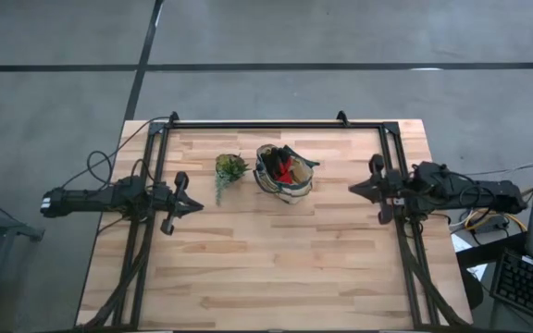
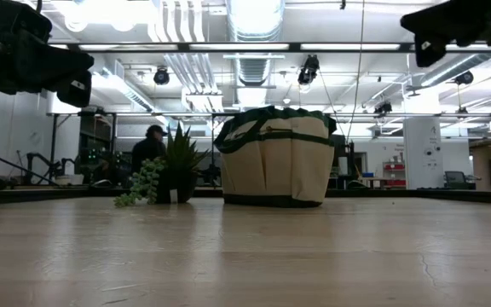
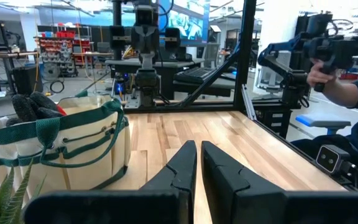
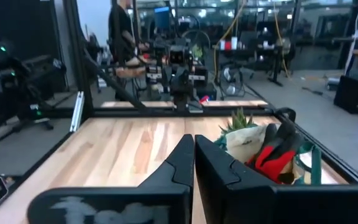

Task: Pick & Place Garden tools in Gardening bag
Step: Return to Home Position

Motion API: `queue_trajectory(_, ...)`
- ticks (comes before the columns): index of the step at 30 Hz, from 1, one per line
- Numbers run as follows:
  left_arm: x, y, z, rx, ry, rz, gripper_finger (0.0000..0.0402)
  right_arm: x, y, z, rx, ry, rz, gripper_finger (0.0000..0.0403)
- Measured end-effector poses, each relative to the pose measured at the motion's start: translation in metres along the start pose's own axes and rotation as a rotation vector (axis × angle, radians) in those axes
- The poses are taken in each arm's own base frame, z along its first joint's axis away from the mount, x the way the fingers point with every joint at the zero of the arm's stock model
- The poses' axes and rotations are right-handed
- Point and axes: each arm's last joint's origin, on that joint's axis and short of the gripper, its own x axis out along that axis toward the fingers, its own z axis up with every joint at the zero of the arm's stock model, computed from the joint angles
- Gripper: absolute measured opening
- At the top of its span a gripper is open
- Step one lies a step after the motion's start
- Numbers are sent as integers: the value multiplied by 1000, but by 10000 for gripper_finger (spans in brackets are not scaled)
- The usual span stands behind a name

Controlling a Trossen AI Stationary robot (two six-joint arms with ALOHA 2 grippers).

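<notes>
The tan gardening bag with dark green trim stands upright on its base at the table's far middle. It also shows in the low view. Black-and-red gloves and dark tool parts stick out of its top. The shears and the wooden-handled tool are hidden or not in view. My left gripper is shut and empty at the table's left side, raised off the top. My right gripper is shut and empty at the right side, also raised.
A small green potted plant stands just left of the bag, a trailing stem hanging over its side. A black frame runs around the table's far, left and right sides. People show in the room beyond.
</notes>
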Motion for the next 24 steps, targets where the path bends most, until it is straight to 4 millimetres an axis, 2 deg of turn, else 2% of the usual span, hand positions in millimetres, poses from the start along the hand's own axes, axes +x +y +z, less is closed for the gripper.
queue_trajectory(10,0,0,0,0,0,0,28,-18,1,-30,31,-99,60,8)
queue_trajectory(16,0,0,0,0,1,0,28,-14,0,-38,23,-55,60,8)
queue_trajectory(24,0,0,0,0,1,0,28,-8,-1,-64,118,66,49,8)
